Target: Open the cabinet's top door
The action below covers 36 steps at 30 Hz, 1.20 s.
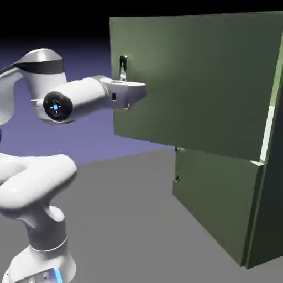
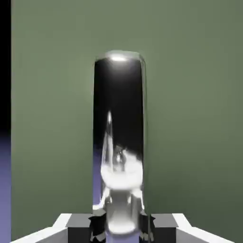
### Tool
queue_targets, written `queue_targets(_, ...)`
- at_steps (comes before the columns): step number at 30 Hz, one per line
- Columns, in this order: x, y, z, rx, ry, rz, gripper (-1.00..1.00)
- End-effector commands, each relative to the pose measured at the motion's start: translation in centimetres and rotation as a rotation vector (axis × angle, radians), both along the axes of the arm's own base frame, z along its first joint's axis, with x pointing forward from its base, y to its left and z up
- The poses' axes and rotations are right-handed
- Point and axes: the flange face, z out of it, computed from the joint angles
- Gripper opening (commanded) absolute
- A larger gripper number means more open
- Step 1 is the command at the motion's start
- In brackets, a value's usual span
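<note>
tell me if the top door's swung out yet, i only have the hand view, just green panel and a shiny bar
Observer: Yes. In the exterior view the top door stands swung out from the cabinet, its handle edge toward the arm.
Operator: lower door moved too
Observer: No, the lower door sits flush, closed.
Operator: where's the grip on the bar
Observer: The gripper is shut on the handle at its lower end; the upper part sticks up above the fingers.
</note>
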Motion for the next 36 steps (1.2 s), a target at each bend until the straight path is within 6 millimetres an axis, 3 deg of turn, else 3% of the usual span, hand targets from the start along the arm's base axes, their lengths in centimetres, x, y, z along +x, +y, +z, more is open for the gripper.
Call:
queue_targets(1, -0.3, -0.7, 0.0, 0.000, 0.000, 0.017, -1.00)
queue_targets(7, -2.4, -5.5, 0.0, 0.000, 0.000, 0.136, -1.00)
queue_targets(18, -4.6, -16.0, 0.0, 0.000, 0.000, 0.384, -1.00)
queue_targets(29, -4.3, -26.5, 0.0, 0.000, 0.000, 0.628, -1.00)
queue_targets(36, -3.3, -31.2, 0.0, 0.000, 0.000, 0.739, -1.00)
